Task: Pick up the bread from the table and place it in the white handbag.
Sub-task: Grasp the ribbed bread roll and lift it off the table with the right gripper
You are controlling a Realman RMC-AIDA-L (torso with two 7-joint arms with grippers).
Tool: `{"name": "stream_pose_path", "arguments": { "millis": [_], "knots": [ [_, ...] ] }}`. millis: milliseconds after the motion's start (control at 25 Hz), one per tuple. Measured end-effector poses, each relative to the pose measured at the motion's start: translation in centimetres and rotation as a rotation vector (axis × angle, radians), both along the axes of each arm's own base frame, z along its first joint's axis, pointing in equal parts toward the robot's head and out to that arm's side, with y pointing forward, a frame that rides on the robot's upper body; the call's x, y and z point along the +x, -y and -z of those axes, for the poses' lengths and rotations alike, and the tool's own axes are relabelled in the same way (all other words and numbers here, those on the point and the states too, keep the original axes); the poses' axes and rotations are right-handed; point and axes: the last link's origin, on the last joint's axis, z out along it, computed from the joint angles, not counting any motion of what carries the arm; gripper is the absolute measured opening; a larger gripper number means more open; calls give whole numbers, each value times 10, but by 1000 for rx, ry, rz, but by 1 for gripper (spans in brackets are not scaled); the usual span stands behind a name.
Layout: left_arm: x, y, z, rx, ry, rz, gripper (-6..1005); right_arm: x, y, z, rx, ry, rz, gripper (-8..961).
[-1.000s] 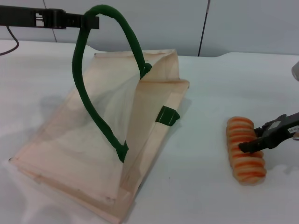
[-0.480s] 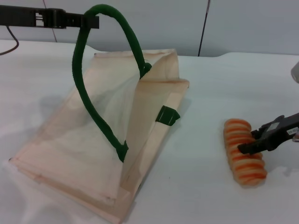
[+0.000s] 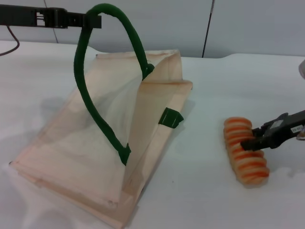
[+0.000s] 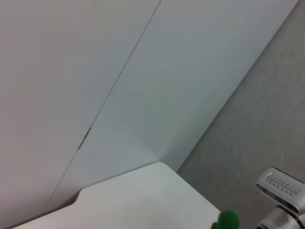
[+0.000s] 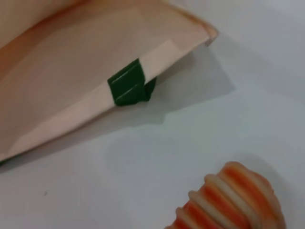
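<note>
The bread [image 3: 245, 151], orange and cream striped, is at the right of the white table [image 3: 214, 81]. My right gripper [image 3: 252, 142] comes in from the right and is closing on the bread's middle; only one dark finger shows. The bread's end also shows in the right wrist view [image 5: 233, 202]. The white handbag [image 3: 90, 143] lies at the centre left with its mouth gaping toward the bread. My left gripper [image 3: 89, 21] is shut on the top of its green rope handle [image 3: 85, 95] and holds the loop up high.
A green tab [image 3: 170, 118] sits on the bag's open edge and also shows in the right wrist view [image 5: 127, 87]. A grey wall panel stands behind the table. A bare strip of table lies between the bag and the bread.
My right gripper and the bread have shifted a little left, toward the bag. The left gripper and the raised handle have not moved.
</note>
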Motion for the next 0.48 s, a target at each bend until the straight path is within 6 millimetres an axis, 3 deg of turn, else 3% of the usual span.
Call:
{"name": "stream_pose_path", "arguments": {
  "millis": [480],
  "knots": [
    [-1,0,0,-1,0,-2,117,-5,-4,-15,51,-111,-10,479]
  ]
}}
